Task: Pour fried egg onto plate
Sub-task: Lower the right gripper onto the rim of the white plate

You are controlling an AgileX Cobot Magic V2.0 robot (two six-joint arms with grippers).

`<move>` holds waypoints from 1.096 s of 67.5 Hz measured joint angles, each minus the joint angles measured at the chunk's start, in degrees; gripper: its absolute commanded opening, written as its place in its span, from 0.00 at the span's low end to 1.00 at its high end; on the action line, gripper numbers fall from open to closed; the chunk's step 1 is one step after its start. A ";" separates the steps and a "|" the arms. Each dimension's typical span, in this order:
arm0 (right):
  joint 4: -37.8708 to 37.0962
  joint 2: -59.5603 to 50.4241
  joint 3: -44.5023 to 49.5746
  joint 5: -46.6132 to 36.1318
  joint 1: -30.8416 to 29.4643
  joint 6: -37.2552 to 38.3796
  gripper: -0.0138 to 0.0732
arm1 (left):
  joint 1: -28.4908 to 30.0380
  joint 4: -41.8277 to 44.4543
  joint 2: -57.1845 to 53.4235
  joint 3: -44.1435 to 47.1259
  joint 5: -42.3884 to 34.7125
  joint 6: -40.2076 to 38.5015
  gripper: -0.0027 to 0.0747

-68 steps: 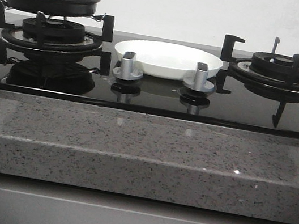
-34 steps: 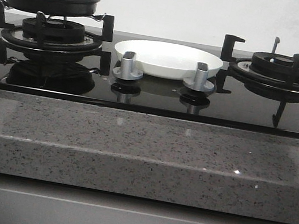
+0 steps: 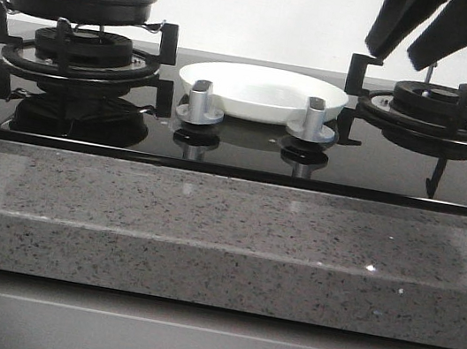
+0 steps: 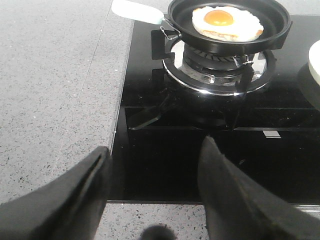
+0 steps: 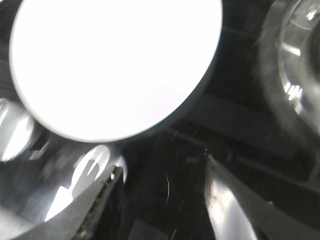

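Note:
The fried egg (image 4: 226,22), white with an orange yolk, lies in a black frying pan (image 3: 78,2) on the left burner; the pan also shows in the left wrist view (image 4: 230,44), its pale handle (image 4: 136,11) pointing away from the plate. The white plate (image 3: 262,92) sits on the glass hob between the burners, empty, and fills the blurred right wrist view (image 5: 112,65). My right gripper (image 3: 395,55) hangs open and empty above the right burner. My left gripper (image 4: 155,162) is open and empty over the hob's front edge, well short of the pan; it is out of the front view.
Two silver knobs (image 3: 199,104) (image 3: 312,122) stand in front of the plate. The right burner (image 3: 442,106) with black grates is bare. A speckled grey stone counter (image 3: 223,236) runs along the front and beside the hob's left side (image 4: 55,90).
My right gripper has come sideways into the front view at the upper right, above the right burner. Pan, egg and plate have not moved.

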 measured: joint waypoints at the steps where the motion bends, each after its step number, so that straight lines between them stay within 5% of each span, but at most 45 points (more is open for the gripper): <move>1: 0.00 1.13 -0.75 0.50 -0.20 0.09 0.62 | 0.00 0.00 0.01 0.00 0.00 0.00 0.53; 49: 0.84 25.92 -26.93 8.54 -2.57 0.41 0.61 | 0.00 0.00 0.10 0.00 0.00 0.00 0.51; 74: 1.87 28.07 -29.86 10.33 -2.57 0.41 0.22 | 0.00 0.00 0.10 0.00 0.00 0.00 0.51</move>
